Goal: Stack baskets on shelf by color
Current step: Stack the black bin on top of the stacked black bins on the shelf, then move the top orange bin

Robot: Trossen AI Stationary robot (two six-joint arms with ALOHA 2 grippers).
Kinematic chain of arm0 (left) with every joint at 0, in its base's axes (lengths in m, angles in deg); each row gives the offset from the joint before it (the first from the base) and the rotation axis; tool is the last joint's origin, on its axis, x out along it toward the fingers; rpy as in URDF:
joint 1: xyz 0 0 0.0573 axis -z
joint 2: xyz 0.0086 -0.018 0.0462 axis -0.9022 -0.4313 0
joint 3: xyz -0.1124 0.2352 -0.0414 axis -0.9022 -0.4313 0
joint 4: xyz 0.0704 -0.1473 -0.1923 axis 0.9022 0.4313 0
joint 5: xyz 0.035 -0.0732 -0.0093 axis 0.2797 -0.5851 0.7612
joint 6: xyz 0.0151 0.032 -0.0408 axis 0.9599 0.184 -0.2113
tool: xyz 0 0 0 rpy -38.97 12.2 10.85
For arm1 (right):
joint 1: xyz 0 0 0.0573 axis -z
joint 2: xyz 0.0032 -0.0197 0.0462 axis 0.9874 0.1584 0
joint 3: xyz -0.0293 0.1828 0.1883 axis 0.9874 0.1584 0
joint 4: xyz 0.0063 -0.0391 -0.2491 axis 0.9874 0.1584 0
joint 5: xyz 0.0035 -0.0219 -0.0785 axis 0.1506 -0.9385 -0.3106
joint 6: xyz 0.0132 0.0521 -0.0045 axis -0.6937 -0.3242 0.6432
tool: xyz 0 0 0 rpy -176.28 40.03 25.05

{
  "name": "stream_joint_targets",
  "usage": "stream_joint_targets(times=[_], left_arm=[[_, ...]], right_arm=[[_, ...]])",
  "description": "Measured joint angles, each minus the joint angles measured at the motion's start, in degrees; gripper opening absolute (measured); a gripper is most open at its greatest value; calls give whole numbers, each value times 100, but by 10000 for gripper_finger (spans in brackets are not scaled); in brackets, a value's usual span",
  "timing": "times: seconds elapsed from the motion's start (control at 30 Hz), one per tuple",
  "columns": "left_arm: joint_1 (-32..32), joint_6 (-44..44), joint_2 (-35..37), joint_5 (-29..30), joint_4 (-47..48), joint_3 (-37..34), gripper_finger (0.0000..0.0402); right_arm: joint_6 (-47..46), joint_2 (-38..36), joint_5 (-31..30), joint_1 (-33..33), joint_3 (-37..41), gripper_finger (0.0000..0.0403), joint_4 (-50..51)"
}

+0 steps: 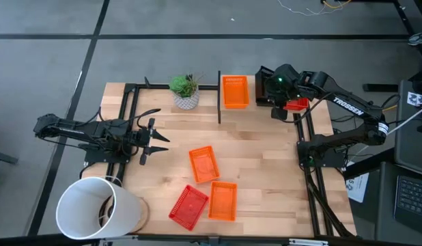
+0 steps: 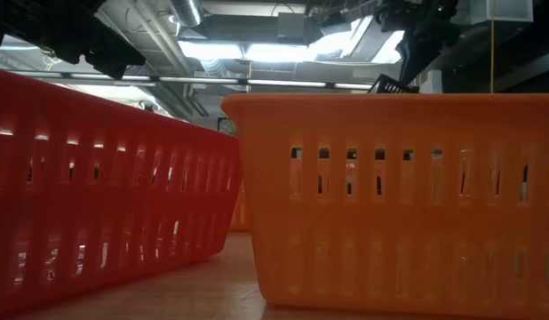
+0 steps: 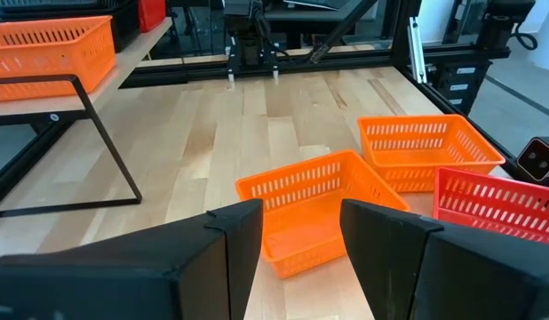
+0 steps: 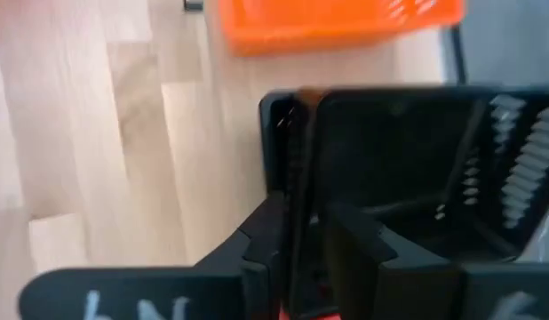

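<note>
On the shelf at the table's far side, whose black upright (image 1: 219, 102) shows, stands an orange basket (image 1: 235, 91). Beside it is a black basket (image 1: 265, 89), with a red basket (image 1: 298, 104) to its right. My right gripper (image 4: 301, 253) points steeply down from above, slightly open, one finger on each side of the black basket's wall (image 4: 301, 169). Two orange baskets (image 1: 203, 164) (image 1: 223, 200) and a red one (image 1: 188, 206) lie on the table. My left gripper (image 1: 156, 140) waits open at the table's left. My right gripper straddles the black basket's upright wall (image 4: 303, 191) from above, one finger inside the basket and one outside. I cannot tell whether the fingers touch the wall.
A white patterned plant pot (image 1: 186, 96) stands at the far edge, left of the shelf. A big white bucket (image 1: 95, 208) lies at the near left corner. Bare tabletop lies between the shelf and the loose baskets.
</note>
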Motion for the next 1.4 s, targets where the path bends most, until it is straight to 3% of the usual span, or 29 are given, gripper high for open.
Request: stream_joint_targets(times=[0.17,0.3,0.63,0.9,1.4], left_arm=[[1,4,1,0,0,0,147],[0,0,0,0,0,0,147],[0,37,1,0,0,0,147],[1,54,1,0,0,0,147],[0,22,0,-1,4,0,147]], right_arm=[[-92,259,-193,0,4,68,163],[-79,338,32,0,-35,65,-38],[-92,305,2,0,-712,64,494],[-47,431,-1,1,-793,64,-699],[213,741,-251,98,-774,64,-587]])
